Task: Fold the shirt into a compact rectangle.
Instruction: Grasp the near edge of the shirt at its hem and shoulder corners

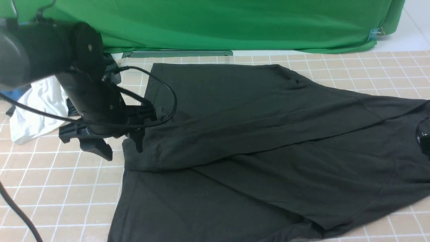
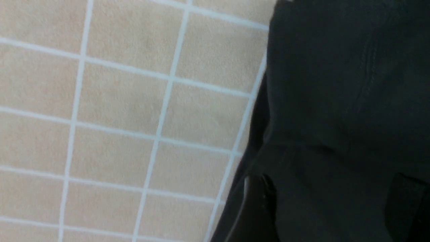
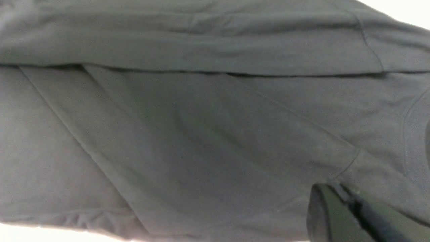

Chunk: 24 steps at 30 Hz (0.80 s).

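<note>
**Left jaws stand wide at the folded hem of the black shirt**

You see the large black short-sleeved T-shirt (image 1: 268, 134) spread across the beige tabletop (image 1: 60, 188) with its white grid lines. Its hem lies toward the robot's left and its round collar (image 1: 424, 134) sits at the right edge of the front view. The far long side is folded over toward the near side, and that edge runs in a slanting line across the body from the left hem corner up toward the far sleeve. Your black left gripper (image 1: 122, 151) hangs low at that folded hem corner with its two fingers spread well apart. In the left wrist view the fingers (image 2: 258, 205) are above the dark fabric, which lies loose below them, just beside bare tabletop. Your right gripper (image 3: 331, 215) shows only in its own wrist view, as dark fingers pressed together over a sleeve seam near the collar. Whether any cloth is pinched there you cannot tell. A crumpled white garment (image 1: 37, 107) lies on the table behind the left arm, apart from the shirt, and a green cloth backdrop (image 1: 235, 23) hangs along the far edge
</note>
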### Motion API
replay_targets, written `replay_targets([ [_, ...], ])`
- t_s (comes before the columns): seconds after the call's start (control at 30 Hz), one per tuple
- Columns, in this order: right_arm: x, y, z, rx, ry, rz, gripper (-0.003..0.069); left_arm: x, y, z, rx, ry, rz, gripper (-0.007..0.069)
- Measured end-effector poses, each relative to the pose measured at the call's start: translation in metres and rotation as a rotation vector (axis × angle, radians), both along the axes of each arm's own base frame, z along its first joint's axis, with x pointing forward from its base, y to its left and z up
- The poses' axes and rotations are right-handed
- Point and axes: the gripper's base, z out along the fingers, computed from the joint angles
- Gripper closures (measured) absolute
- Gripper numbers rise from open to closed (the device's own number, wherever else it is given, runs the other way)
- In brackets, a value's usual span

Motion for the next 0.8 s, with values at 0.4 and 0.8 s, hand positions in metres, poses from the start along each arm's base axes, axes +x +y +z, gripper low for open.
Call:
replay_targets([
  [0.4,0.008,0.002,-0.014,-0.025,0.115,0.026,0.0627,-0.083,0.012,-0.057,-0.038,0.246,0.032,0.0106],
  [0.8,0.009,0.002,-0.014,-0.024,0.109,0.025,0.0620,-0.105,0.015,-0.080,-0.075,0.231,0.088,0.0107],
])
